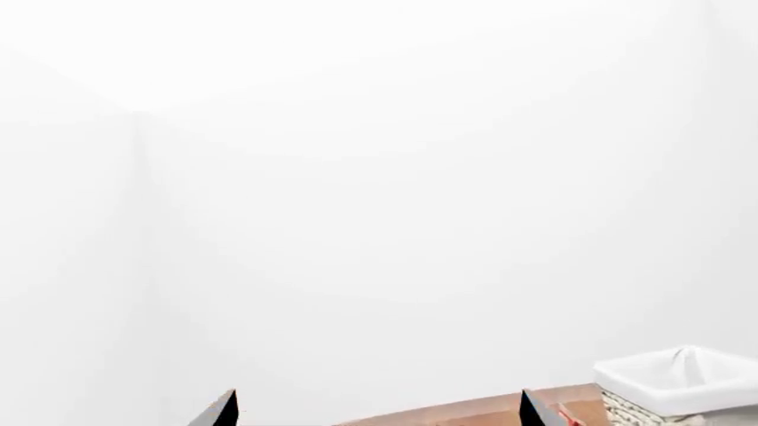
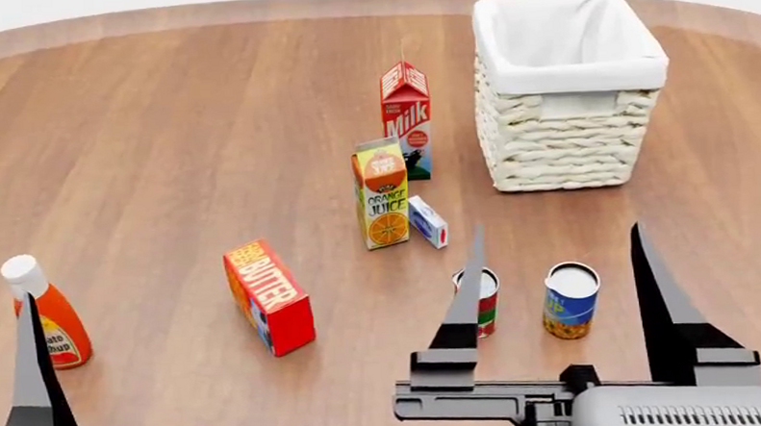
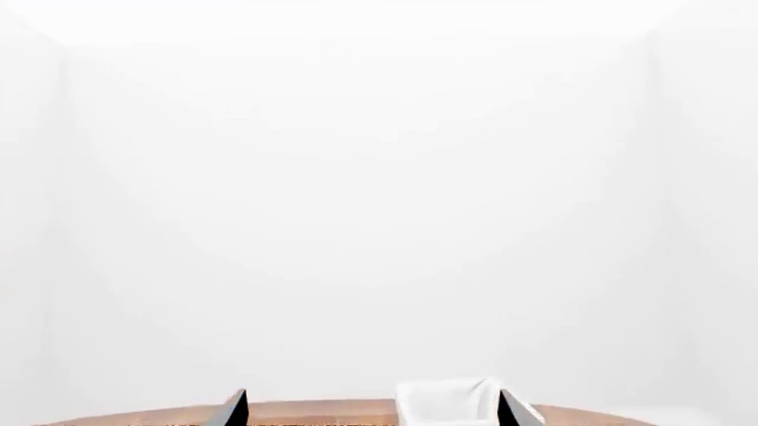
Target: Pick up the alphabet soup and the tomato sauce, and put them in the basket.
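While upright, two cans: alphabet soup (image 2: 571,300), tomato sauce (image 2: 486,302).

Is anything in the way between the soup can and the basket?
Nothing visible is. Bare table lies between the soup can and the basket. The cartons stand off to the left, clear of that path.
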### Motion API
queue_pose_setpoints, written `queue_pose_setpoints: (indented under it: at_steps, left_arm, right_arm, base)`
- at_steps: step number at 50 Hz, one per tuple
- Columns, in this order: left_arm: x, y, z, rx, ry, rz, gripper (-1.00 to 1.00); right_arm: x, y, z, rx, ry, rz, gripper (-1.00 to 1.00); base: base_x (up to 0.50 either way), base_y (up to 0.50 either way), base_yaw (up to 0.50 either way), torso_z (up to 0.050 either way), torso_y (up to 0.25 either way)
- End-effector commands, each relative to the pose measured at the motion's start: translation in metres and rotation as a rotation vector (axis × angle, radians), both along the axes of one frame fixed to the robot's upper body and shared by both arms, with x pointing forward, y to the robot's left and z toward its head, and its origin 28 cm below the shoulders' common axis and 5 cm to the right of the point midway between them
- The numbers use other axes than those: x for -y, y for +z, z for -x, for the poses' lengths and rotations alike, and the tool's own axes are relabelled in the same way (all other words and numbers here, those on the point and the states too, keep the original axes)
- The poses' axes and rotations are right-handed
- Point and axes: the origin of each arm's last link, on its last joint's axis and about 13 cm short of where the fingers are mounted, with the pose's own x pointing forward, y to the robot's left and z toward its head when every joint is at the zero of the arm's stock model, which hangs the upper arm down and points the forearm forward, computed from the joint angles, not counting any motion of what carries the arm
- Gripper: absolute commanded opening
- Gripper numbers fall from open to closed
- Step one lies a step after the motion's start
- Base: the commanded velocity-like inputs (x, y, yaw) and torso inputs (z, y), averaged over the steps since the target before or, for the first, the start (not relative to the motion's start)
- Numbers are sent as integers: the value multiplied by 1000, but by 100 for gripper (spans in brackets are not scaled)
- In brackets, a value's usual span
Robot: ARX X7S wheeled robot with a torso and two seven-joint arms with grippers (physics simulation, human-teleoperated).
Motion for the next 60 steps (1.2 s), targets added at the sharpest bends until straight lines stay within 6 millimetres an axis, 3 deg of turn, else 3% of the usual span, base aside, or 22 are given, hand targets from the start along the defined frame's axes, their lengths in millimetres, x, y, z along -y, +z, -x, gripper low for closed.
queue_pose_setpoints:
  at_steps: [1,7,10,11,19,24,31,34,39,41,42,47,51,54,60]
  left_arm:
    - [3,-2,0,-9,-9,-10,100]
    - [3,-3,1,-4,-13,-5,100]
    - [3,-3,1,-1,-14,-7,100]
    - [3,-4,0,-4,-15,-6,100]
    - [4,-6,-1,-10,-13,-9,100]
    - [3,-5,-1,-10,-11,-10,100]
    - [5,-6,-1,-12,-14,-10,100]
    - [5,-7,-1,-13,-14,-11,100]
    - [5,-7,-1,-15,-14,-10,100]
    - [5,-7,-1,-15,-14,-12,100]
    - [5,-7,-1,-15,-15,-9,100]
    - [5,-8,0,-17,-16,-10,100]
    - [5,-7,0,-17,-16,-9,100]
    - [6,-8,0,-17,-19,-10,100]
    - [6,-9,-1,-19,-23,-6,100]
  right_arm:
    - [-2,-8,1,-12,17,-14,100]
    - [-1,-9,2,-23,21,-17,100]
    - [-2,0,1,-24,23,-18,100]
    - [-2,-10,2,-27,26,-18,100]
    - [-2,-13,1,-32,24,-8,100]
    - [-2,-5,2,-31,24,-6,100]
    - [-3,-14,2,-30,25,-1,100]
    - [-2,-3,2,-32,25,-2,100]
    - [-3,-15,3,-25,24,12,100]
    - [-3,-15,3,-29,23,16,100]
    - [-3,-5,3,-23,35,11,100]
    - [-3,-16,2,-45,30,9,100]
    - [-3,-7,1,-50,28,12,100]
    - [-4,-16,1,-53,28,17,100]
    - [-4,-15,1,-52,24,18,100]
  base:
    - [0,0,0,0,0]
    - [0,-69,0,0,0]
    - [0,-96,0,0,0]
    - [0,-102,0,0,0]
    - [0,-191,0,0,0]
    - [0,-205,0,0,0]
    - [0,-204,0,0,0]
    - [0,-198,0,0,0]
    - [0,-33,0,0,0]
    - [0,0,0,0,0]
    - [0,0,0,0,0]
    - [0,0,0,0,0]
    - [9,0,0,0,0]
    - [148,0,0,0,0]
    - [196,0,0,0,0]
